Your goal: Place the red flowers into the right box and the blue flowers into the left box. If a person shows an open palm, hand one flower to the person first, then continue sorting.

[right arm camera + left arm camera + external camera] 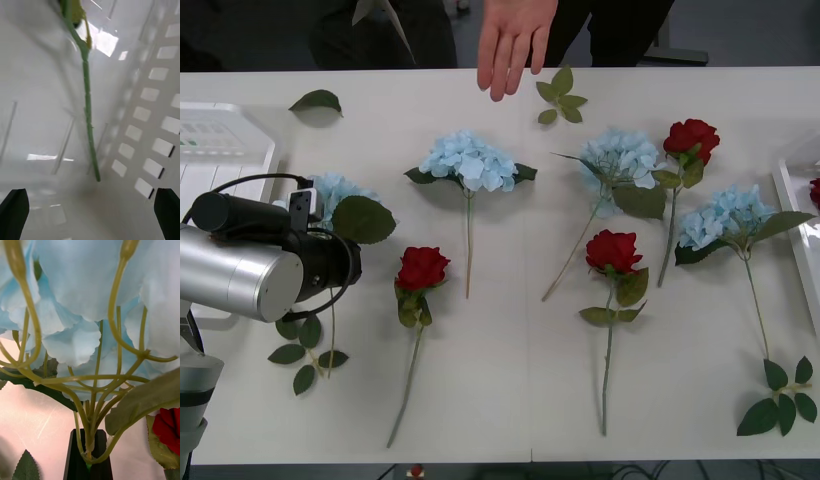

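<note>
My left gripper (pixel 88 453) is shut on the stem of a blue flower (pixel 86 296) just under its head. In the front view that head (pixel 338 190) shows behind my left arm (pixel 270 265), beside the left box (pixel 225 150). Three more blue flowers (pixel 470 160) (pixel 620 155) (pixel 725 215) and three red flowers (pixel 423 268) (pixel 613 250) (pixel 691 138) lie on the table. My right gripper (pixel 90 213) is open over the right box (pixel 150 105), where a green stem (pixel 88 112) lies. A person's hand (pixel 515 40) reaches over the far edge, fingers together and pointing down.
Loose leaf sprigs lie at the far middle (pixel 560 97), far left (pixel 317 100), near left (pixel 305 355) and near right (pixel 780 400). The right box's rim (pixel 792 200) shows at the right edge with a bit of red (pixel 816 190) inside.
</note>
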